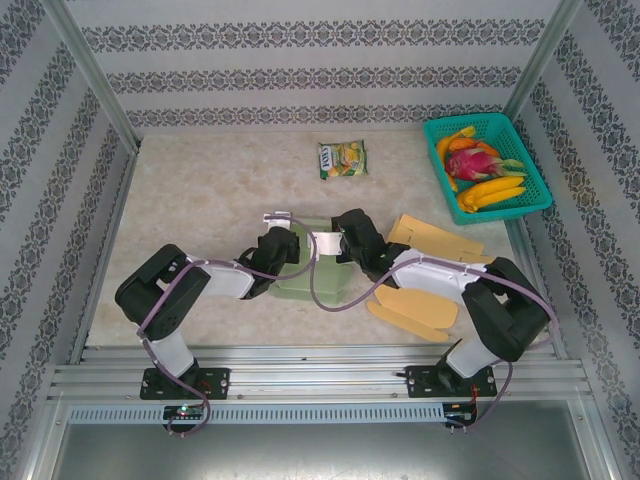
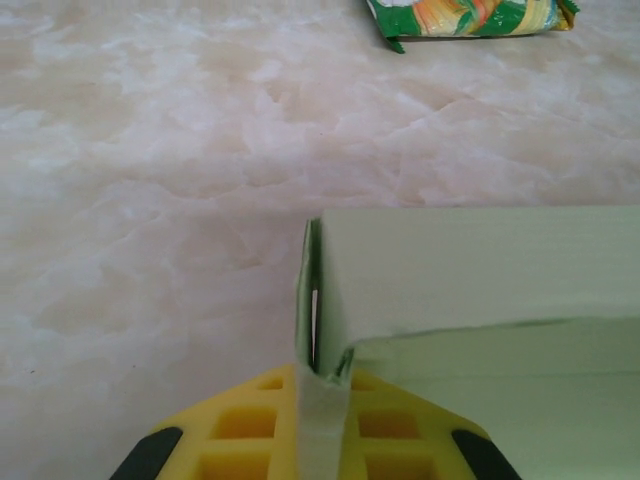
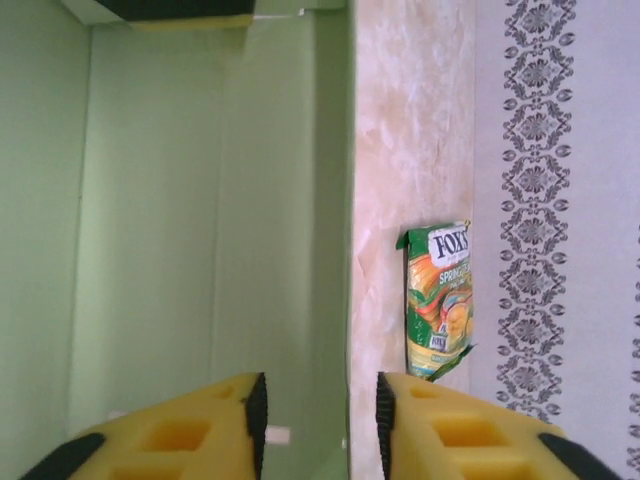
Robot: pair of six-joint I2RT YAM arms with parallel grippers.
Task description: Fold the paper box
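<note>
From above, the marbled beige table (image 1: 200,190) sits inside patterned wallpaper walls (image 1: 300,80), with metal posts at the far corners. The paper box (image 1: 320,278), pale green, lies at centre frame, with my left gripper (image 1: 283,243) and my right gripper (image 1: 345,235) at its far edge. Bare table spreads over the left and upper left. The right is busier: tan card sheets (image 1: 435,238) lie just beside the box, a green basket (image 1: 531,160) of fruit stands in the upper right corner, and a snack packet (image 1: 343,159) lies upper centre, well apart from the box.

In my left wrist view, my yellow fingers (image 2: 245,430) at the bottom edge are clenched on a thin upright wall of the box, which rises between them. The box's inside takes the lower right. Open marble runs left and upward to the packet at the top edge.

In my right wrist view, my fingers (image 3: 180,440) stand apart, released, one on each side of the box's wall edge. The box interior takes the left half. Right of it come a strip of table, the packet, then wallpaper.
</note>
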